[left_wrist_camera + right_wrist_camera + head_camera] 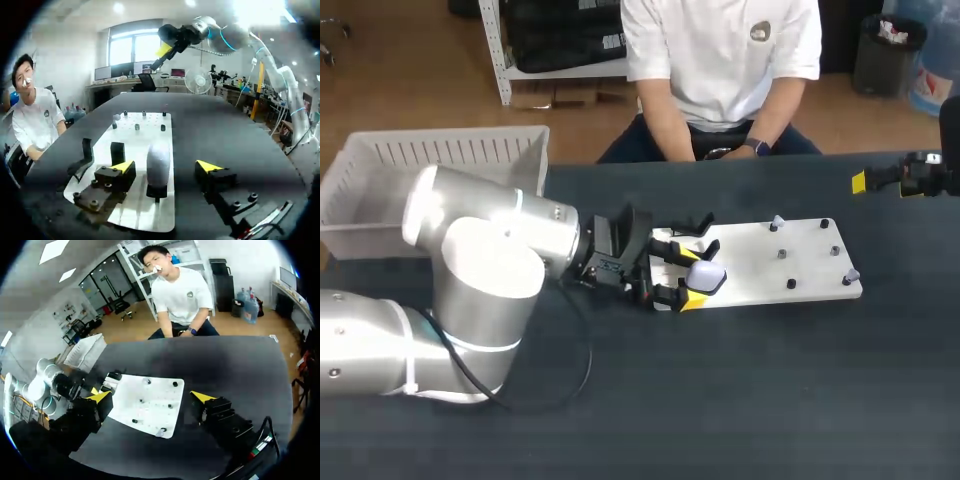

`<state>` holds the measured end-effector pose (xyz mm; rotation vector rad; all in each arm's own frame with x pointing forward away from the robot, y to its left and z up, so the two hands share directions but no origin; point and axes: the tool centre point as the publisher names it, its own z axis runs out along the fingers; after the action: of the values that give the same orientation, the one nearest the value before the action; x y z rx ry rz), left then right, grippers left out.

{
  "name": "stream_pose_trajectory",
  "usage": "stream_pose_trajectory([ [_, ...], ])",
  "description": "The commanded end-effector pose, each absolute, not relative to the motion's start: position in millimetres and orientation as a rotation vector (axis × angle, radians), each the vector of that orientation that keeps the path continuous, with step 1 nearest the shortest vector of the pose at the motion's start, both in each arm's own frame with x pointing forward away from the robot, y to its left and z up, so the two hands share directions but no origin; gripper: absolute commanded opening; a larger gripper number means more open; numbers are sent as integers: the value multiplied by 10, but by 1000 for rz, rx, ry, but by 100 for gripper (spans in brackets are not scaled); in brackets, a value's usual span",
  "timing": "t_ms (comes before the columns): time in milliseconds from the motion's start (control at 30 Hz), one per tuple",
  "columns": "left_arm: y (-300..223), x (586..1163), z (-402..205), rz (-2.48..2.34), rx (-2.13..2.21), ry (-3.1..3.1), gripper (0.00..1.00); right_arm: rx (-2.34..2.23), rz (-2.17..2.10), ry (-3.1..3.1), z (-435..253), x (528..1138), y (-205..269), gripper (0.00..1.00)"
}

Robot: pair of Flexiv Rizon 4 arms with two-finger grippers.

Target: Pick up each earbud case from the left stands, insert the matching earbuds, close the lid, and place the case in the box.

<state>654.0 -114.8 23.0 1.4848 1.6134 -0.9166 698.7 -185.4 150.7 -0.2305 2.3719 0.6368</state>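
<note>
— Straddling sthg, that yellow-tipped left gripper (690, 273)?
— Yep. Fingers spread wide, one each side of the glossy white egg-shaped earbud case (158, 162). Gap shows on both sides in the left wrist view, so no grip on it.
— Pose?
— Low and roughly level over the table, fingers pointing to the right along the plate. The silver L arm (470, 270) comes in from the left w/ its elbow bent.
— And the case?
— Upright on a small black stand (156, 191) at the left end of the flat white plate (770, 275). Rounded and smooth; can't make out a lid seam.
— Around it?
— Another black bracket stand (85, 159) just beside it on the plate. Short black pegs (790, 284) at the plate's right end, a couple w/ small pale bits on top, too small to tell.
— Other claw?
— The right gripper (151, 396) is wide open, high over the table's far right, well apart from the plate.
— Box?
— White slatted plastic box (430, 160) at back left, behind the L arm.
</note>
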Motion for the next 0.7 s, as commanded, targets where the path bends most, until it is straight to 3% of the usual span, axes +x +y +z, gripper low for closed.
stream_pose_trajectory([
  [33, -1190, 6586, 201, -925, 1494, 1616, 74, -231, 637, 2373, 1505, 6992, -1855, 100],
  [233, -1208, 6591, 189, -937, 1492, 1611, 62, -231, 637, 2373, 1505, 6992, -1855, 100],
  [300, -1209, 6597, 182, -940, 1491, 1611, 53, -231, 637, 2373, 1505, 6992, -1855, 100],
  [700, -1221, 6613, 148, -963, 1489, 1606, 47, -231, 637, 2373, 1505, 6992, -1855, 100],
])
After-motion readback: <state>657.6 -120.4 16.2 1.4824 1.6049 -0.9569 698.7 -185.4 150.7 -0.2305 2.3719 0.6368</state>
